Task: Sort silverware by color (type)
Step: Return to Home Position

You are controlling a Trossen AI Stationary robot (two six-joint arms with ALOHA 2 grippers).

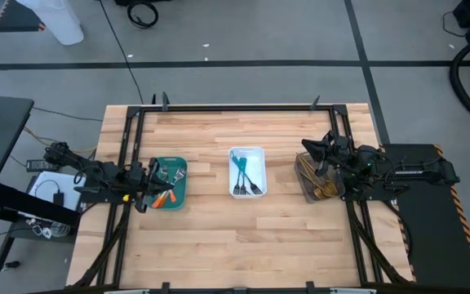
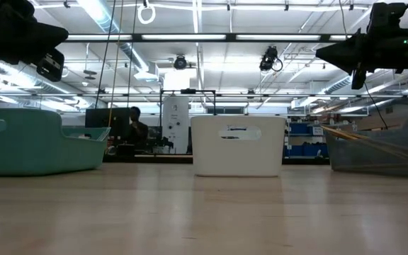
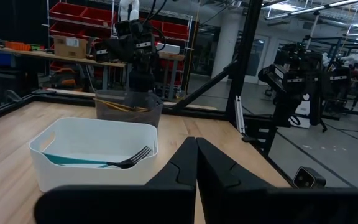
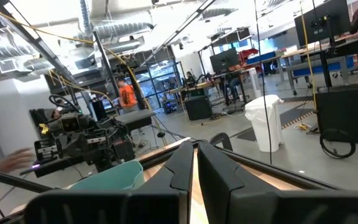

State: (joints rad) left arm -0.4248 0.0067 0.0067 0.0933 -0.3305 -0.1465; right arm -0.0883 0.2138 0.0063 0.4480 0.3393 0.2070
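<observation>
1. As the light wooden table (image 1: pixel 243 245) is viewed from above, three trays are counted in one row across it. A teal rectangular plastic tray (image 1: pixel 181 181) is at the left, a white rectangular plastic tray (image 1: pixel 247 150) in the middle, and a grey-brown translucent rectangular tray (image 1: pixel 303 181) at the right.
2. Two arms are counted, one at each end of the row.
3. Several blue-handled forks (image 1: pixel 245 174) are held in the white tray; the exact number cannot be told. Their long axes run roughly from the far edge to the near edge, with handles at the far end and tines at the near end.
4. Some orange-handled pieces (image 1: pixel 164 198) are seen in the teal tray, lying diagonally. Their number and their heads cannot be made out.
5. A bundle of gold pieces (image 1: pixel 325 190) is kept in the grey-brown tray, laid lengthwise along it; no count can be given.
6. The left gripper (image 1: pixel 147 186) is raised at the left edge of the teal tray. Its fingers (image 3: pixel 179 165) are pressed together on nothing.
7. The right gripper (image 1: pixel 312 149) is raised over the far end of the grey-brown tray. Its fingers (image 4: pixel 178 167) are likewise closed and empty.
</observation>
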